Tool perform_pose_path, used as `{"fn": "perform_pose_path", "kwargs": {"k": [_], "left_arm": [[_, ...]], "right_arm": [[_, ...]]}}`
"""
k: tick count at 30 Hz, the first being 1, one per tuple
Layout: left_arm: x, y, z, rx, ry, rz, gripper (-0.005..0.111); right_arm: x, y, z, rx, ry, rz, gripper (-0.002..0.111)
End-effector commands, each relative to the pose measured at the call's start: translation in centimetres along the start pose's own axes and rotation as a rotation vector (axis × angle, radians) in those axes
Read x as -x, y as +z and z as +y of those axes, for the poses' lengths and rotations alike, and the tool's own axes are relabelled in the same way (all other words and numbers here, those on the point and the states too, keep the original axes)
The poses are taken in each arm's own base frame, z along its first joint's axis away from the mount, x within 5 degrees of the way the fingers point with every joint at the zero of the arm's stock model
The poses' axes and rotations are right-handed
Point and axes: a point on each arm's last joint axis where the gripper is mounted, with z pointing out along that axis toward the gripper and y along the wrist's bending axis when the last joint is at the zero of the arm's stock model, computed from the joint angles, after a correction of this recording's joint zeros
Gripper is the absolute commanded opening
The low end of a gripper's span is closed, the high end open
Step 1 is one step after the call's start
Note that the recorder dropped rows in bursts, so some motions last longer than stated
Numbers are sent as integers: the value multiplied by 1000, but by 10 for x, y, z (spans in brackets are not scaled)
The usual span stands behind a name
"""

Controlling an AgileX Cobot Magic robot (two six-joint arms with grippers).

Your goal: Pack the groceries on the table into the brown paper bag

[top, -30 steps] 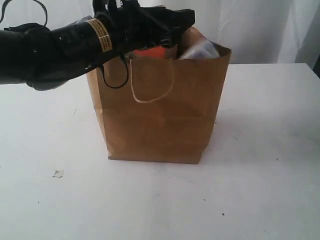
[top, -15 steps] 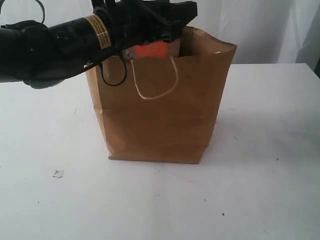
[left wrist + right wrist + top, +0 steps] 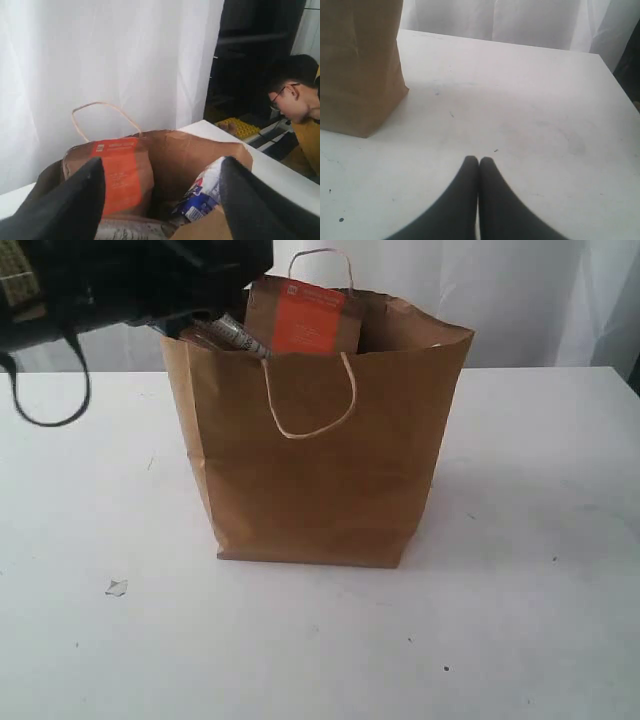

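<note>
Clutter around the brown paper bag (image 3: 315,470) was slight: a small pale scrap (image 3: 116,587) lay on the table (image 3: 520,640), well off toward the bag's left front, and a white curtain (image 3: 500,290) hung behind. The left wrist view also caught a person in glasses (image 3: 295,85) leaning in past the table's far edge, near a yellow object (image 3: 243,127).

The left arm (image 3: 120,280) filled the upper left of the exterior view. Its left gripper (image 3: 162,165) hung just above the bag's mouth, fingers (image 3: 75,200) spread wide with nothing clamped between them. The right gripper (image 3: 479,167) hung low over bare table near the bag's corner, its fingers pressed together on nothing.

Half a second earlier the left arm had lain across the bag's mouth, hiding the top of the pouch. It had since drawn back to the left, so the far cord handle (image 3: 318,251) and the pouch's upper part showed clear. The bag itself had not shifted.

Inside the bag, the brown pouch with orange label (image 3: 305,318) stood upright toward the back left, its top above the rim. A blue packet (image 3: 197,200) lay lower down at the other side, leaning on the wall. A grey patterned item (image 3: 235,335) poked up at the front left rim; its kind could not be told.
</note>
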Motion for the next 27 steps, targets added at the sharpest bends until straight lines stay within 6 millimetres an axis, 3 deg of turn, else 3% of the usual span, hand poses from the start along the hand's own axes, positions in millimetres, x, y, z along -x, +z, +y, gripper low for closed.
{"fn": "perform_pose_path", "kwargs": {"k": [1,8,17,21,24,27], "left_arm": [[2,-37,-1,42,-7,-7,65],[-14,-80,0,90,-26,13,63],[-49,-118,8,203,-63,131,60],[-60,-129,14,290,-95,219,34],[-66,-132,15,306,-92,242,1],[-68,-132,16,302,-45,254,1]], "right_arm": [[-1,0,0,-4,8,-4,0],[-1,0,0,-4,8,-4,0],[-1,0,0,-4,8,-4,0],[-1,0,0,-4,8,-4,0],[-1,0,0,-4,8,-4,0],[-1,0,0,-4,8,-4,0]]}}
